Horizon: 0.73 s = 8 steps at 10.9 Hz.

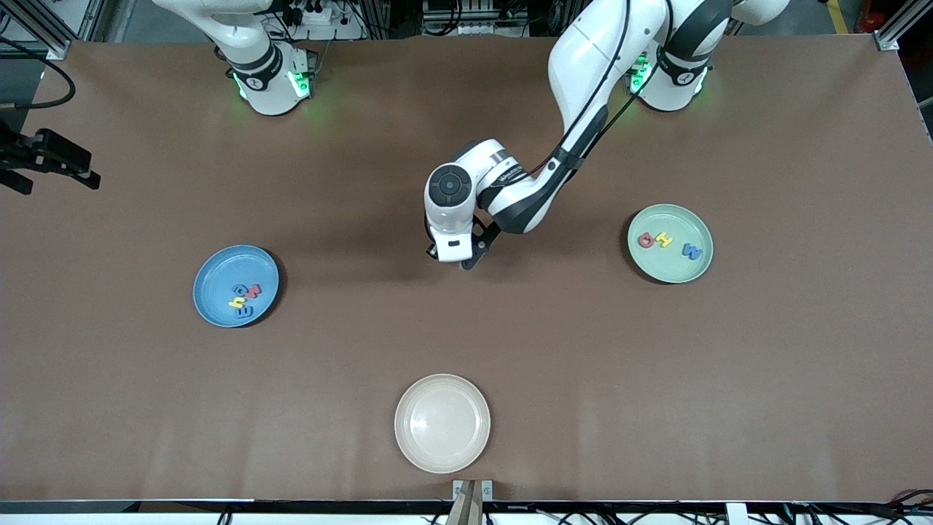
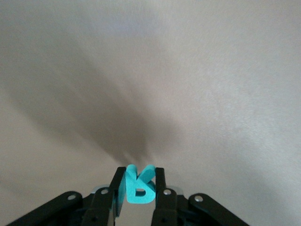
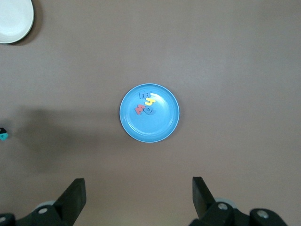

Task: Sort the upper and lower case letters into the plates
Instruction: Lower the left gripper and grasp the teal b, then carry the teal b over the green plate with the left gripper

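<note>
My left gripper [image 1: 469, 260] is over the bare brown table between the two plates. It is shut on a teal letter [image 2: 139, 185], held between its fingers [image 2: 160, 181]. The sky blue plate [image 1: 211, 273] lies toward the right arm's end and holds several small letters in red, yellow and blue [image 1: 244, 299]. It also shows in the right wrist view [image 3: 162, 129]. The mint green plate [image 1: 674, 271] lies toward the left arm's end with a red letter [image 1: 646, 239], a yellow H [image 1: 662, 239] and a blue M [image 1: 691, 251]. My right gripper [image 3: 137, 181] is open and empty, high over the table near the blue plate.
A cream-white plate [image 1: 442, 423] lies near the table's front edge, nearest the front camera, with nothing on it; it also shows in the right wrist view [image 3: 14, 19]. A black device [image 1: 44, 157] juts in at the right arm's end of the table.
</note>
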Available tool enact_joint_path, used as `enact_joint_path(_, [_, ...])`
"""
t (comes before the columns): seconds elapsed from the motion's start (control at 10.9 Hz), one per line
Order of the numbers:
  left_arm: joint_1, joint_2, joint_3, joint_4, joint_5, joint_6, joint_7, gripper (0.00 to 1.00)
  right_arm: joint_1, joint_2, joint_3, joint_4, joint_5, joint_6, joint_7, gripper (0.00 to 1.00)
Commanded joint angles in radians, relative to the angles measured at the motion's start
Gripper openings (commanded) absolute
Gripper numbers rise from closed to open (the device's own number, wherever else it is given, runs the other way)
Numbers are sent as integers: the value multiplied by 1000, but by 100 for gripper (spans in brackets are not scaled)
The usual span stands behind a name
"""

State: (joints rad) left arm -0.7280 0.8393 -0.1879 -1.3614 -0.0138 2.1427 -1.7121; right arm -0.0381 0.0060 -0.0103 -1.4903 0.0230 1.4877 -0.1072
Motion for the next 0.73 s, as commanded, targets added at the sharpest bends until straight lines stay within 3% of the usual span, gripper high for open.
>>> enact_joint_path(0.0, [59, -118, 5, -68, -49, -114, 156, 10, -13, 6, 6, 5, 20, -7, -16, 100])
enact_joint_path(0.18, [145, -231, -1, -187, -51, -142, 358, 10, -11, 8, 7, 5, 20, -7, -14, 100])
enact_joint_path(0.64, [427, -547, -10, -594, -41, -133, 964, 11, -9, 8, 7, 5, 20, -9, -16, 100])
